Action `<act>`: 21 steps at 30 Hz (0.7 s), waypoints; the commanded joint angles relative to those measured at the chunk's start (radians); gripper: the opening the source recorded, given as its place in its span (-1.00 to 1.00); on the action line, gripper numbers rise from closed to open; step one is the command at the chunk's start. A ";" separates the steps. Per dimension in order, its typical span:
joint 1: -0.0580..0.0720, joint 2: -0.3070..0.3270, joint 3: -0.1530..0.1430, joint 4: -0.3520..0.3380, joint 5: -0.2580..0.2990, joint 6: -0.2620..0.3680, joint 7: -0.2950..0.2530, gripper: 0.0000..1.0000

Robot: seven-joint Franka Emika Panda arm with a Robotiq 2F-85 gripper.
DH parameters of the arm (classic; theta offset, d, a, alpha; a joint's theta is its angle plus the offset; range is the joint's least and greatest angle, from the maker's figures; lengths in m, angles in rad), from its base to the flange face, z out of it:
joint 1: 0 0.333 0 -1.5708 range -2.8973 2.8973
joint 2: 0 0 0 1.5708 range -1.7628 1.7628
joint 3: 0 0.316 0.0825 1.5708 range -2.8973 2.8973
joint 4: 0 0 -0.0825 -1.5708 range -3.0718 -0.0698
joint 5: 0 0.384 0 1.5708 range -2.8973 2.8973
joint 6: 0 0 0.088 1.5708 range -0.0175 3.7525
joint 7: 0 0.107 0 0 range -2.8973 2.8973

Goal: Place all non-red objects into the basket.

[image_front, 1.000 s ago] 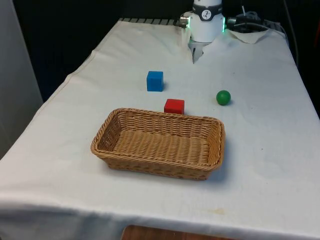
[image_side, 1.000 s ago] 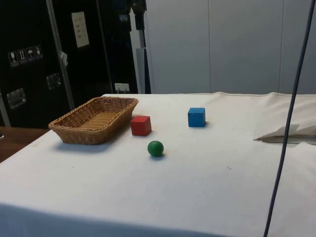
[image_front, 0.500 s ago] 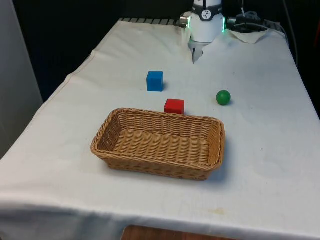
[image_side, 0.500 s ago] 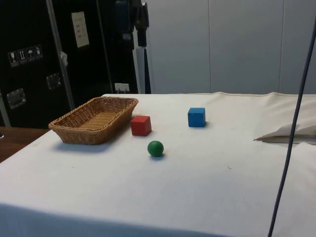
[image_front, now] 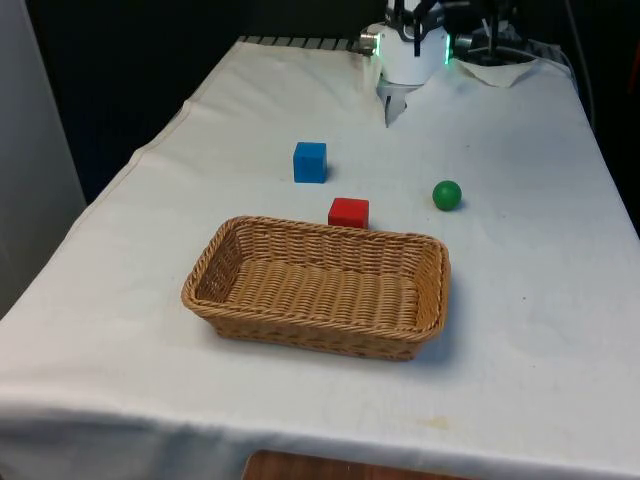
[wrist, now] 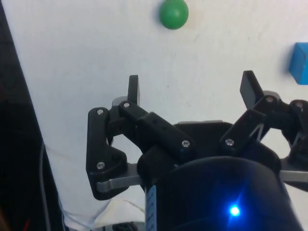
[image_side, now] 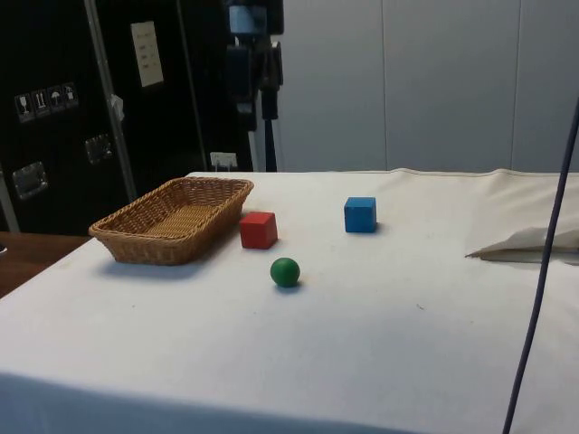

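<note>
A blue cube (image_front: 310, 161) sits on the white cloth, with a red cube (image_front: 348, 212) nearer the wicker basket (image_front: 225, 255) and a green ball (image_front: 447, 195) towards the front view's right. The basket holds nothing. In the side view the red cube (image_side: 259, 230) stands just beside the basket (image_side: 136, 240), the green ball (image_side: 285, 271) in front of it and the blue cube (image_side: 360, 214) farther back. My gripper (image_side: 256, 113) hangs high above the table, open and holding nothing. The wrist view shows the gripper (wrist: 191, 89) spread wide, with the green ball (wrist: 173, 13) and blue cube (wrist: 299, 62) far below.
The robot's base (image_front: 410, 60) stands at the table's far end, with a raised fold of cloth (image_front: 393, 105) in front of it. That fold (image_side: 529, 242) shows at the side view's right, where a dark cable (image_side: 543, 271) hangs in the foreground.
In the side view my gripper has come down from the picture's top edge and shifted slightly right. The cubes, ball and basket have not moved.
</note>
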 commanded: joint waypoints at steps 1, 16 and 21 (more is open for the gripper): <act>0.000 0.007 0.002 -0.017 -0.005 0.034 0.010 1.00; -0.001 0.069 0.002 -0.063 -0.001 0.132 0.002 1.00; -0.002 0.096 0.001 -0.088 -0.023 0.177 0.018 1.00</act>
